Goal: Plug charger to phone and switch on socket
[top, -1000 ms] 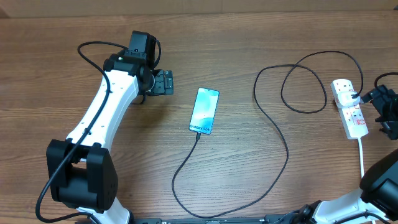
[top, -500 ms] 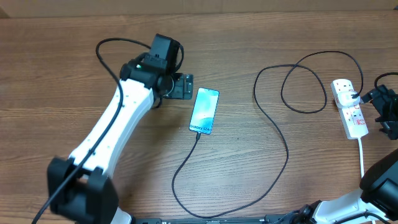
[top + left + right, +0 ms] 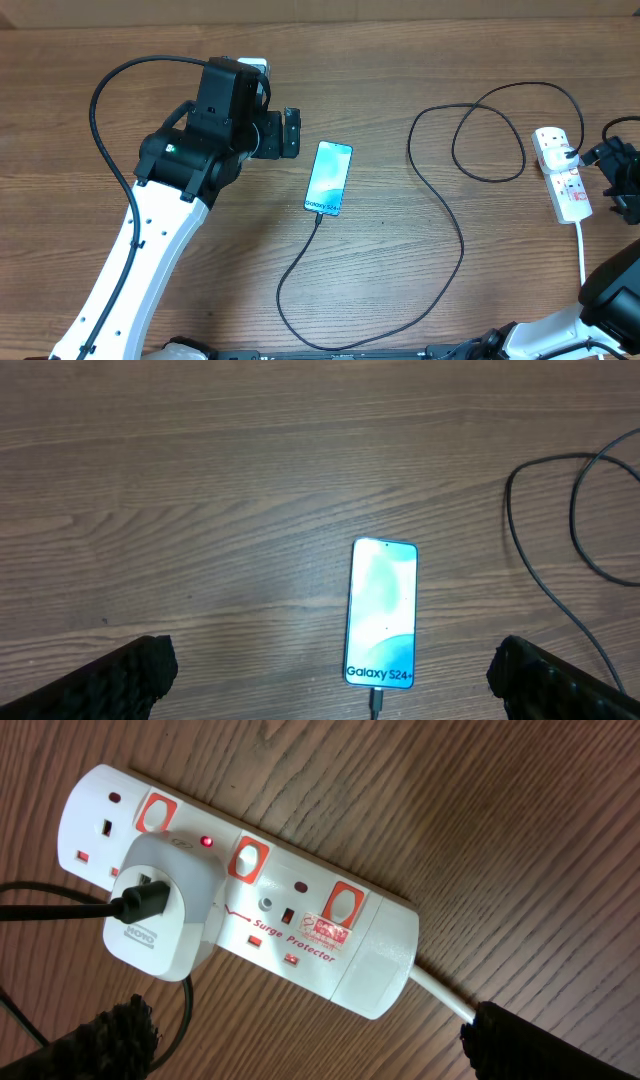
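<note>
Right wrist only: socket (image 3: 300, 925) lamp (image 3: 206, 842) lit red, charger (image 3: 145, 902) plugged in. Left gripper (image 3: 291, 133) spread, just left of phone (image 3: 330, 178); right gripper (image 3: 615, 170) spread, far right.

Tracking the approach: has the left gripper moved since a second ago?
Yes. Overhead, the left gripper has shifted right, closer to the phone, which stayed put.

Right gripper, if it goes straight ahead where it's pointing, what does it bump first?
Probably the socket, around its middle red switch. The right gripper faces it, but depth is unclear.
</note>
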